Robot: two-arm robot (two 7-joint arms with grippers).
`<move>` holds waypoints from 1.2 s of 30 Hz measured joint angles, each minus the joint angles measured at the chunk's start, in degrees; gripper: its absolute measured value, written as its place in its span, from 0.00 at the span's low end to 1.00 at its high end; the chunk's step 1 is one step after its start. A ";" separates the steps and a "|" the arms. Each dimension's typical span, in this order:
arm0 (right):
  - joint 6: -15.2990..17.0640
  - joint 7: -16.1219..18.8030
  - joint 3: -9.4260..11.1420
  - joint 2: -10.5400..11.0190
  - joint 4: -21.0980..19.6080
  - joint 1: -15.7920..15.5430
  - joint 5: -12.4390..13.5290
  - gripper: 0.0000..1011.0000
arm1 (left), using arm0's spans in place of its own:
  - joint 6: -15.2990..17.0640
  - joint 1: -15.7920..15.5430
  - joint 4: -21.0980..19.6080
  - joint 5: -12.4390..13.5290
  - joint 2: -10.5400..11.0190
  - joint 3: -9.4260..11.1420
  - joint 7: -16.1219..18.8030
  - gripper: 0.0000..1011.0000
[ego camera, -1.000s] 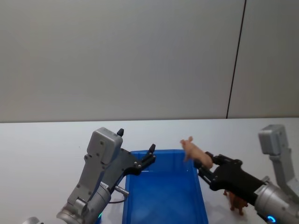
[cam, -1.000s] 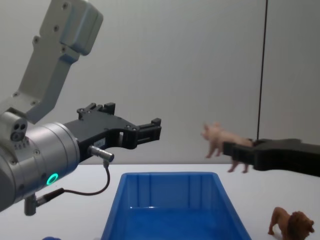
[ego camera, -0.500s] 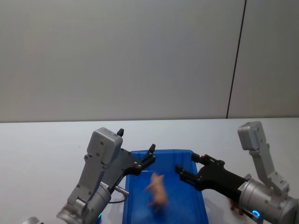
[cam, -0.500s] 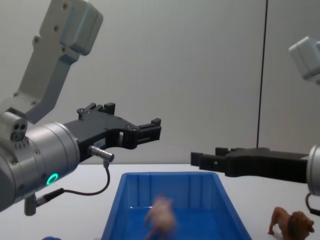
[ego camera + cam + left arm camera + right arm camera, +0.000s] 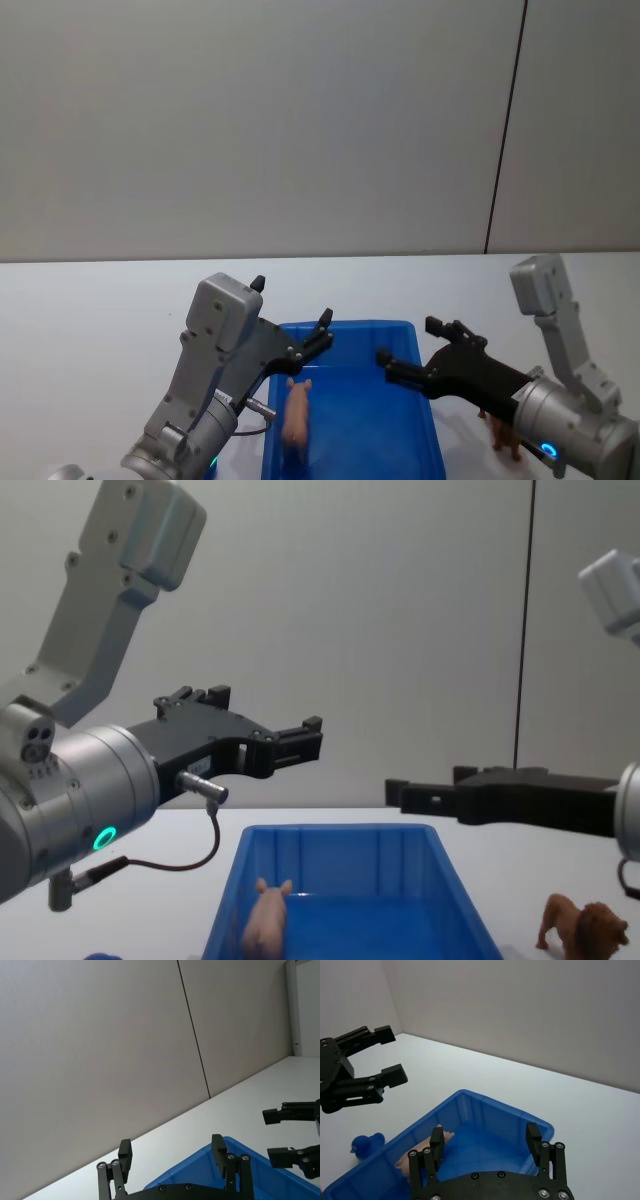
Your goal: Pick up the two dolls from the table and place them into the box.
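Pig (image 5: 295, 415): pale pink, inside the box at the lower middle of the head view, close to the box's left wall. No gripper touches it. I cannot tell whether it rests flat on the floor.
Lion (image 5: 585, 932): brown with a shaggy mane, standing on the table at the lower right corner of the chest view, outside the box and just beside its right wall. In the head view the right arm partly hides it.
Box (image 5: 345, 326): bright blue bin, bottom centre of the head view, open side up, between the two arms.
Table (image 5: 100, 310): plain white, running across the lower part of the head view.
Left gripper (image 5: 292, 302): lower left of centre in the head view, above the box's far left corner. Fingers spread wide with nothing between them.
Right gripper (image 5: 408, 342): lower right of centre in the head view, above the box's far right corner. Fingers spread apart and empty, pointing toward the left gripper.
Small blue object (image 5: 367, 1143): on the table at the lower left of the right wrist view, outside the box.
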 joint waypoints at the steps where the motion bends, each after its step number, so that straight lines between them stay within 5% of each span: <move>1: -0.17 -0.87 0.10 0.22 -0.62 -0.36 -0.09 0.99 | 0.00 0.00 0.00 0.00 0.00 0.00 0.00 0.99; 21: -1.47 -11.81 2.44 5.22 -9.79 -7.68 -0.35 0.99 | 0.00 0.00 0.00 0.00 0.00 0.00 0.00 0.99; 36: -0.15 -13.84 3.83 8.46 -12.21 -12.37 1.51 0.99 | 0.00 0.00 0.00 0.00 0.00 0.00 0.00 0.99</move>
